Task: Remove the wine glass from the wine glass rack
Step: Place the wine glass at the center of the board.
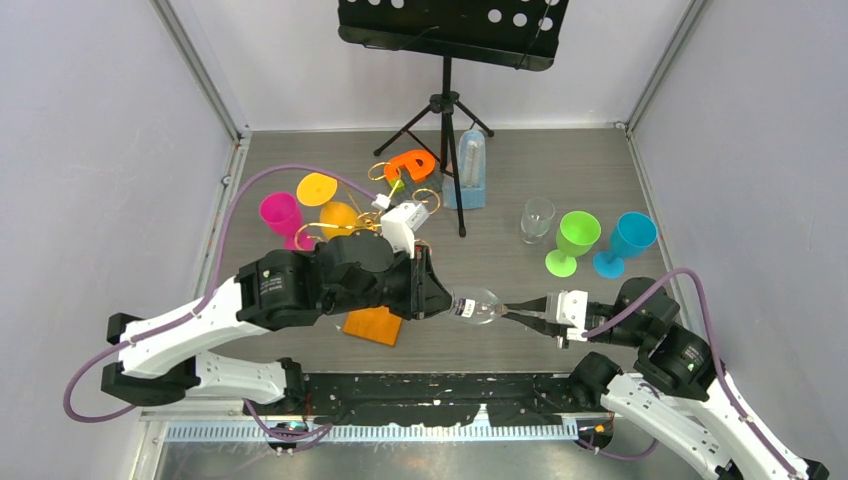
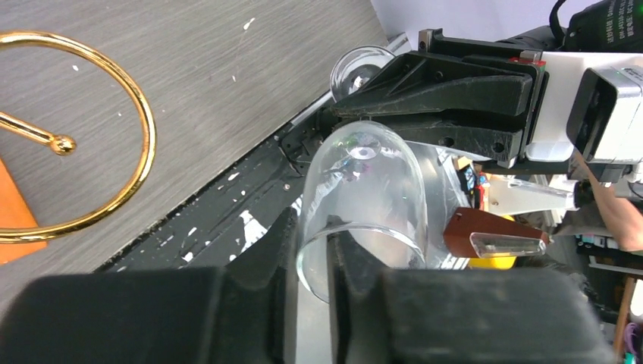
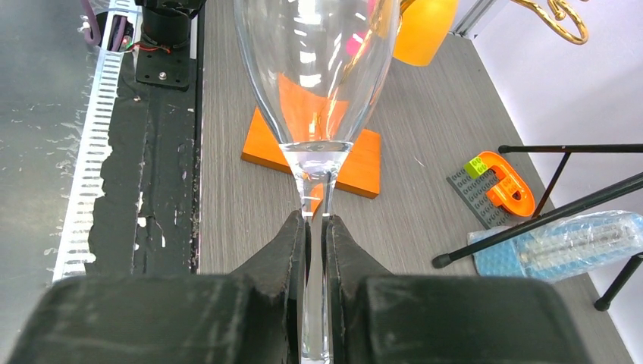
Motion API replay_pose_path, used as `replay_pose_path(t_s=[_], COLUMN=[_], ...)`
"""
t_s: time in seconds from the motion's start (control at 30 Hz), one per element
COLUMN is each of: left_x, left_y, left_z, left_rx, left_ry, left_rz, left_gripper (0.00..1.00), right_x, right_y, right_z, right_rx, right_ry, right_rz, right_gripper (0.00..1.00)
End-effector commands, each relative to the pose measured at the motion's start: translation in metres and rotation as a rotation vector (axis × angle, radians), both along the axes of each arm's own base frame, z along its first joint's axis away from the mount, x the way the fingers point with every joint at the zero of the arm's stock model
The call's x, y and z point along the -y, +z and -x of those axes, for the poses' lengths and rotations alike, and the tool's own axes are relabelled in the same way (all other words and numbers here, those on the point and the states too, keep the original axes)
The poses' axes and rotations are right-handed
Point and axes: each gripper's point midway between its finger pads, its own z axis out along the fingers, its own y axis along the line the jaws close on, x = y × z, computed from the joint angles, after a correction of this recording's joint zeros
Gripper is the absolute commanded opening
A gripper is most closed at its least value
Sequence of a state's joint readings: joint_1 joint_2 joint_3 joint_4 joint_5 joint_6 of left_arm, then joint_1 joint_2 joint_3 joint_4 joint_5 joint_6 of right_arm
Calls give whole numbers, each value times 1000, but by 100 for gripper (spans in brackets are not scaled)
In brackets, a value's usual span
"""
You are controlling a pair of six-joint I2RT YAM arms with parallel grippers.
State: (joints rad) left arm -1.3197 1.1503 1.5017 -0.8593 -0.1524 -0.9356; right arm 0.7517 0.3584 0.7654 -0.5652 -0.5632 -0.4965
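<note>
The right tool [image 3: 316,227] is clamped on the stem of the wine glass [image 3: 315,68]. The left tool [image 2: 312,254] stands narrowed on the bowl's rim, pinching it. The glass lies sideways in the air between them, above the tabletop [image 1: 560,160] near its front edge, beside the wine glass rack [image 1: 372,326] and free of its gold arms. I judge the removal done; only setting down is left.

Counted:
- one held glass
- one standing clear glass [image 1: 537,218]
- four coloured goblets: pink goblet [image 1: 278,213], orange-yellow goblet [image 1: 338,216], green goblet [image 1: 575,235], blue goblet [image 1: 630,238]
- one rack
- one music stand [image 1: 447,30]
</note>
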Motion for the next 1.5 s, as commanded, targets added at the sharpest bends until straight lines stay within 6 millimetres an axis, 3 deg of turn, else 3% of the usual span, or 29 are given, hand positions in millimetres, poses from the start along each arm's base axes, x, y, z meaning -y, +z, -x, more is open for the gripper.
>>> replay_pose_path(t_s=[0.0,0.1,0.3,0.6,0.93,1.17,1.47], left_x=[-2,-1,-3,-7,-6,-8,-14], left_y=[8,8,8,15,16,43,90], left_z=[1,1,-2,-8,-9,-12,-27], left_rx=[7,9,16,34,35,81,166], left_ry=[-22,-26,-23,-1,-6,-22,-14], left_rz=[8,7,5,23,23,13,10], left_gripper=[10,0,0,0,0,0,0], right_x=[-6,-5,-3,4,9,26,34], right_y=[39,40,39,42,48,68,72], right_z=[-5,-6,-9,-2,7,7,6], right_rx=[87,87,87,97,95,141,122], right_ry=[-6,-10,-37,-37,-30,-110,-156], right_rz=[-119,-119,-119,-142,-171,-241,-272], right_gripper=[6,6,10,30,37,39,39])
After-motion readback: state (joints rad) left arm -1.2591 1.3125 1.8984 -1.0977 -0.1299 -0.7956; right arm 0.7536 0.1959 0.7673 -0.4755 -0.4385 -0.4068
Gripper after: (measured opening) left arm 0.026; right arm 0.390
